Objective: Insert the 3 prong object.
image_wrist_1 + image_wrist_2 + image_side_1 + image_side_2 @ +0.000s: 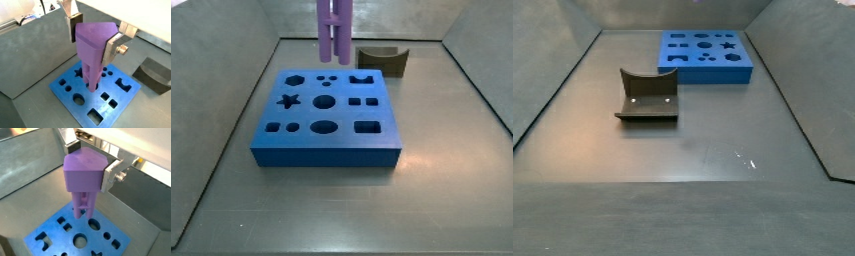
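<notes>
My gripper (pixel 93 40) is shut on the wide head of the lilac-purple 3 prong object (pixel 92 52), which hangs upright with its rods pointing down. It also shows in a wrist view (pixel 83 175). The silver fingers (pixel 113 47) press on both of its sides. In a side view the rods (pixel 334 30) hang above the far part of the blue block with shaped holes (pixel 325 115), near three small round holes (pixel 329 78), and their tips look clear of the block. The gripper itself is out of both side views. The blue block also shows in a side view (pixel 707 55).
A dark olive arch-shaped block (pixel 382 60) lies on the floor just beyond the blue block; it also shows in a side view (pixel 647 95) and in a wrist view (pixel 155 75). Grey walls (pixel 238 90) enclose the floor on all sides.
</notes>
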Tool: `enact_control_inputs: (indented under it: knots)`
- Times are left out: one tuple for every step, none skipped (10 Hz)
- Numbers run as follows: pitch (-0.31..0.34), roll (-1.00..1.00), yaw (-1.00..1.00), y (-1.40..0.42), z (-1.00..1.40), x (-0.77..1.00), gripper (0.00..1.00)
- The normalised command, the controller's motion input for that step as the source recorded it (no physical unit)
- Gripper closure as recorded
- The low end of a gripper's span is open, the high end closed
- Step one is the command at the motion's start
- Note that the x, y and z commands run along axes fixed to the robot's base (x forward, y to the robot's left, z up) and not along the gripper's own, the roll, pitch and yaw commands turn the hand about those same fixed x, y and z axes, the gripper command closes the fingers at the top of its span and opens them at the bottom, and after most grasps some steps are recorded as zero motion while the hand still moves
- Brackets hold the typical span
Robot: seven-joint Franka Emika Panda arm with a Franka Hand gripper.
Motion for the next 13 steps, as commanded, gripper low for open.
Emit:
enact_control_inputs:
  knots:
    - [-0.043,0.00,-0.78,0.23,-0.07,0.00,1.00]
    - [-0.037,0.00,-0.52,0.47,-0.09,-0.03,1.00]
    - [-0.060,0.00,-0.37,0.60,-0.05,-0.05,1.00]
    - [-0.076,0.00,-0.31,0.65,-0.03,-0.05,1.00]
    - [-0.099,-0.07,-0.44,0.52,-0.06,0.00,1.00]
    - [-0.084,-0.06,-0.66,0.32,-0.10,0.04,1.00]
    - [-0.027,0.00,-0.79,0.24,-0.23,0.00,1.00]
    - [-0.027,0.00,-0.95,0.11,-0.41,0.00,1.00]
    - [-0.021,0.00,-1.00,0.00,-0.46,0.00,1.00]
    - [-0.020,0.00,-1.00,0.00,-0.47,0.00,1.00]
    - [-0.013,0.00,-1.00,0.00,-0.49,0.00,1.00]
    - [-0.019,0.00,-1.00,0.00,-0.48,0.00,1.00]
    - [-0.067,0.00,-0.93,0.11,-0.37,0.00,1.00]
